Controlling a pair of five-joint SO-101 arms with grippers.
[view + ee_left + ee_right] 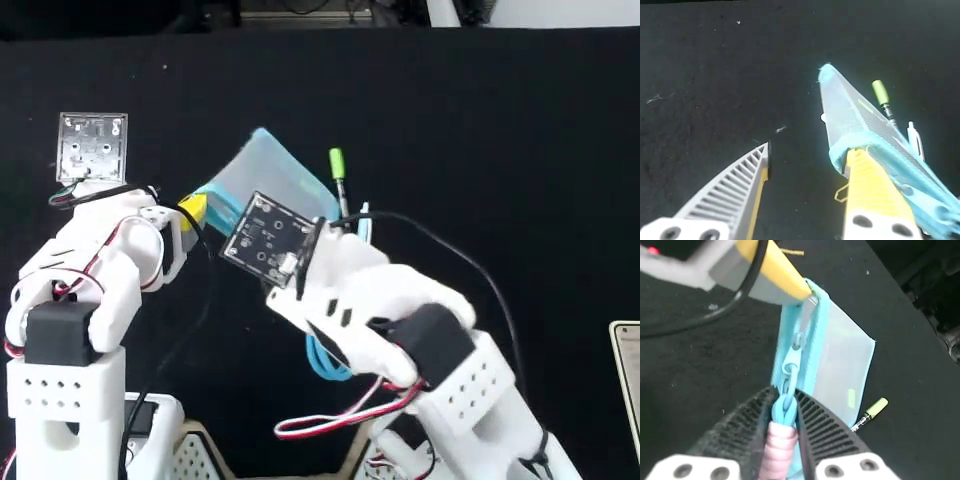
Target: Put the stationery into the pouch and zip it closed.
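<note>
The black cloth-covered bench (500,150) spans the whole high view; a narrow strip of room with dark equipment and a pale wall runs beyond its far edge. The translucent light-blue zip pouch (268,172) is held up tilted above the bench, left of its centre, its zip edge turned toward the near edge and running between the two claws. The left claw (809,150) is spread wide. Its yellow finger (875,195) touches the pouch's zip-edge corner, and its grey ribbed finger (737,187) stands well apart over bare cloth. The right claw (785,391) is clamped on the light-blue zipper pull (788,369). A pink ribbed coil (780,440) lies between the bases of its fingers; what it is cannot be made out. A green-capped pen (338,165) and a white-and-blue pen (914,137) lie just beside the pouch's far side. The right arm hides their lower ends, so it cannot be told whether either enters the pouch. A light-blue cord loop (325,360) hangs below the right arm, partly covered. A green mark (851,397) shows through the pouch wall, too small to read. A pale card (627,375) is cut off at the bench's right edge.
</note>
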